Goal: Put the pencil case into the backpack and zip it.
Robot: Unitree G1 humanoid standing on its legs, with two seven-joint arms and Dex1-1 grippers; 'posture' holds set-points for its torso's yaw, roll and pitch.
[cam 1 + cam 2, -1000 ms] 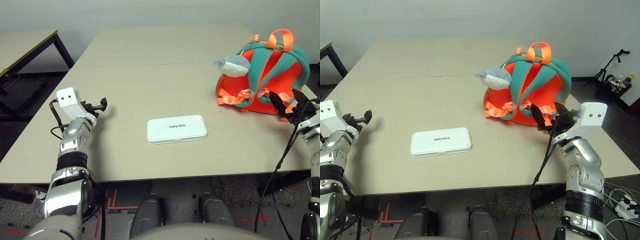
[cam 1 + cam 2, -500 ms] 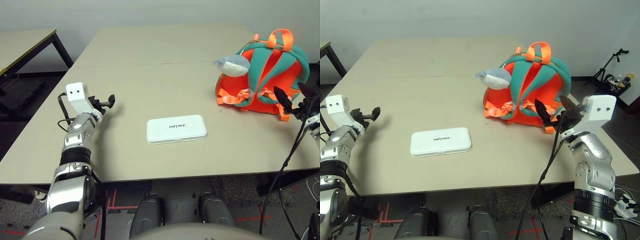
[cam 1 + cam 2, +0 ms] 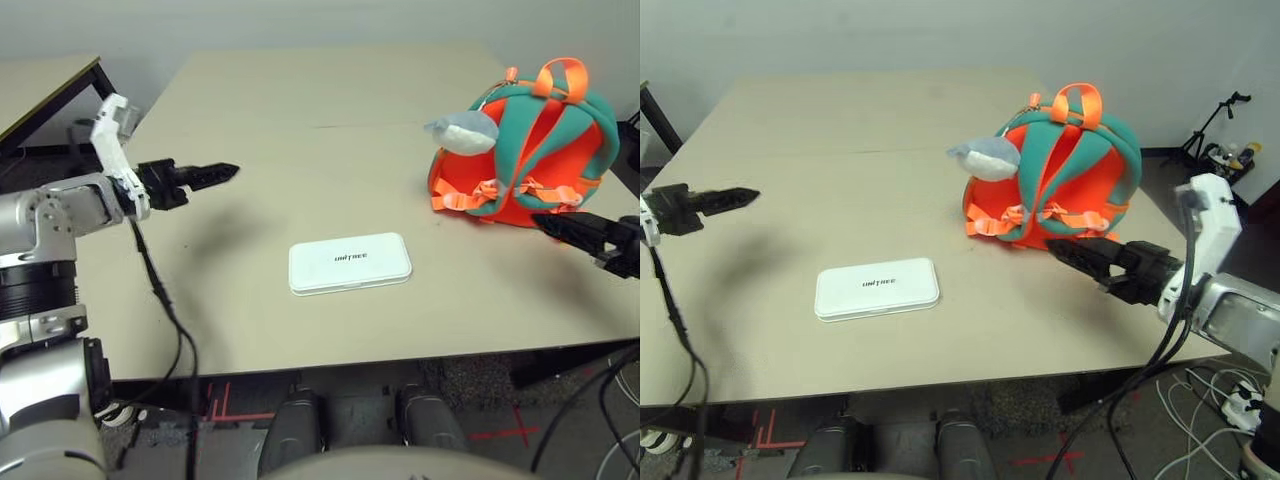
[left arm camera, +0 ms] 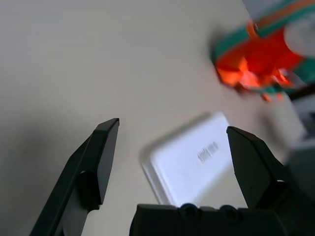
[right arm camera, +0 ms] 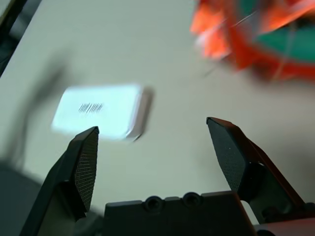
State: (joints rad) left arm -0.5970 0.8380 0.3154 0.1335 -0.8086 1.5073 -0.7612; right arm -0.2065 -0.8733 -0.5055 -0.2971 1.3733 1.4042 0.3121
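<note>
— Since the pencil case lies flat on the table with its lettered face up, what's the worry?

— It's thin and smooth, so I'd expect fingers coming down on it to push it along the top rather than lift it. Both grippers are off it: the left gripper hangs above the table well to its left, fingers spread wide in the left wrist view; the right gripper hovers just in front of the backpack, fingers also apart, holding nothing.

— And the backpack?

— Resting at the table's right side, straps toward the camera, grey plush charm on its left. I can't tell whether the zip is open, nor see anything inside — if it's closed, that soft bag will probably slide or fold when one gripper tugs it.
</note>
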